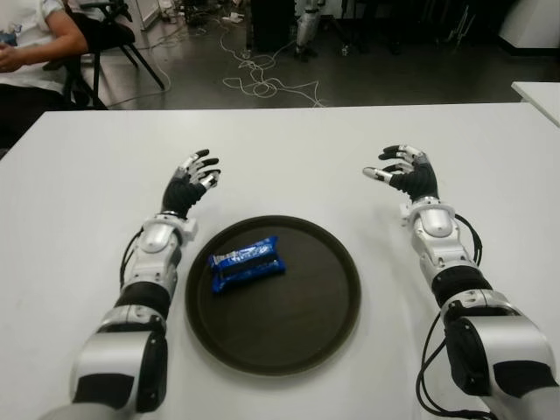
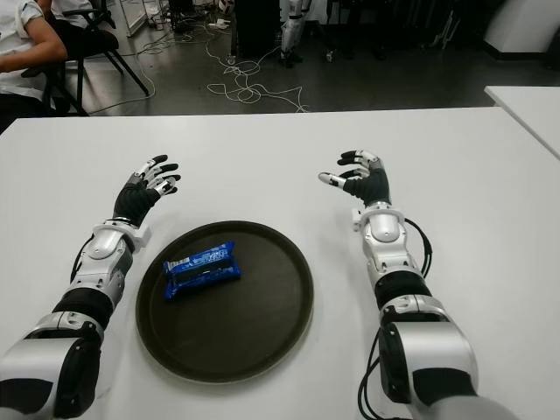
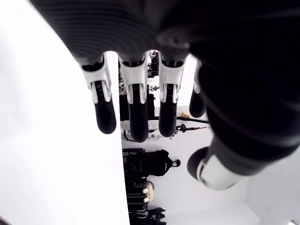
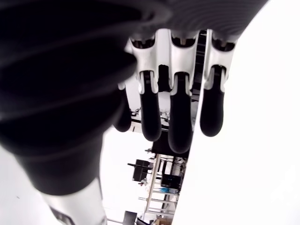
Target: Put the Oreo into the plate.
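Observation:
A blue Oreo pack (image 1: 247, 263) lies inside the round dark plate (image 1: 306, 332), in its upper left part. My left hand (image 1: 196, 175) is over the white table just beyond the plate's left rim, fingers spread and holding nothing. My right hand (image 1: 401, 169) is above the table beyond the plate's right rim, fingers also relaxed and empty. Both wrist views show only straightened fingers (image 3: 132, 119) (image 4: 180, 122) with nothing between them.
The white table (image 1: 297, 149) stretches wide around the plate. Behind its far edge are a dark floor with cables (image 1: 262, 83), a chair, and a seated person (image 1: 35, 44) at the far left. Another white table's corner (image 1: 538, 92) shows at the right.

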`<state>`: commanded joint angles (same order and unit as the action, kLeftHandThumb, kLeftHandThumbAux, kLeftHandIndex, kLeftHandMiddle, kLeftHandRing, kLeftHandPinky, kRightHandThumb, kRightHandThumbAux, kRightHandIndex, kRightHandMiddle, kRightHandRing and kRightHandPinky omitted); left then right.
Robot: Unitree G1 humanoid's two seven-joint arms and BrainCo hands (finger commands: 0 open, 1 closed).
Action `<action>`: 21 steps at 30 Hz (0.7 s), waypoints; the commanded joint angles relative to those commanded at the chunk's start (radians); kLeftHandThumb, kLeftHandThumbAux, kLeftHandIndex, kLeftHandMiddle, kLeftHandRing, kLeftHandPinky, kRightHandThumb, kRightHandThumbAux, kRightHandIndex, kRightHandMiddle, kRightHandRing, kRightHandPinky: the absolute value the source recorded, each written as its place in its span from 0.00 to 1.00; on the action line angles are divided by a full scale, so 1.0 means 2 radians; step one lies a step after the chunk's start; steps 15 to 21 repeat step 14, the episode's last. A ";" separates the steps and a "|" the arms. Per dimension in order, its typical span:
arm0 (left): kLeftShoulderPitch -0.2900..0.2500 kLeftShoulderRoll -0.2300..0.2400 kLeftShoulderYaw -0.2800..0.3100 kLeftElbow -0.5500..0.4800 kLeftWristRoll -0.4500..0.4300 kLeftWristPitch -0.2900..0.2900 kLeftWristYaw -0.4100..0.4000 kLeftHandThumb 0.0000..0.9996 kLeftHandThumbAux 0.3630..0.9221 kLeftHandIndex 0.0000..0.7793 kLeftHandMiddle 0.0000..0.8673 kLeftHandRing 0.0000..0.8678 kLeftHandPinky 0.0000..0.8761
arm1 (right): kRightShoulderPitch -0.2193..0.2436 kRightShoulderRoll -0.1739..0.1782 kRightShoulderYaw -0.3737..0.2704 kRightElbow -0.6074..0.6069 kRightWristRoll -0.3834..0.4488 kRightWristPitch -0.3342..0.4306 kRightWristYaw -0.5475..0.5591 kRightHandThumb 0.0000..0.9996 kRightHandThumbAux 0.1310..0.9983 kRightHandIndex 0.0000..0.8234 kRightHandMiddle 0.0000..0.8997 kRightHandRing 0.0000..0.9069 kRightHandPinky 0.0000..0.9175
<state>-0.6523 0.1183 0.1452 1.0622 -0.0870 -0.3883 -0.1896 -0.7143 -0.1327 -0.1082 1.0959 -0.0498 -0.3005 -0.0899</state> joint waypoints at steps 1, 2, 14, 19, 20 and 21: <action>0.000 0.000 0.000 0.000 0.000 0.000 0.000 0.03 0.68 0.20 0.25 0.25 0.27 | 0.000 0.000 0.000 0.000 0.000 0.000 0.001 0.00 0.87 0.47 0.53 0.55 0.56; 0.000 0.000 0.000 0.000 0.000 0.000 0.000 0.03 0.68 0.20 0.25 0.25 0.28 | 0.000 0.000 0.000 0.001 0.001 -0.001 0.001 0.00 0.87 0.47 0.53 0.55 0.56; 0.000 0.001 0.004 0.004 -0.004 -0.004 -0.004 0.04 0.70 0.21 0.26 0.26 0.29 | 0.001 0.003 -0.002 0.009 0.002 -0.007 0.001 0.00 0.88 0.48 0.53 0.55 0.56; 0.000 0.001 0.004 0.004 -0.004 -0.004 -0.004 0.04 0.70 0.21 0.26 0.26 0.29 | 0.001 0.003 -0.002 0.009 0.002 -0.007 0.001 0.00 0.88 0.48 0.53 0.55 0.56; 0.000 0.001 0.004 0.004 -0.004 -0.004 -0.004 0.04 0.70 0.21 0.26 0.26 0.29 | 0.001 0.003 -0.002 0.009 0.002 -0.007 0.001 0.00 0.88 0.48 0.53 0.55 0.56; 0.000 0.001 0.004 0.004 -0.004 -0.004 -0.004 0.04 0.70 0.21 0.26 0.26 0.29 | 0.001 0.003 -0.002 0.009 0.002 -0.007 0.001 0.00 0.88 0.48 0.53 0.55 0.56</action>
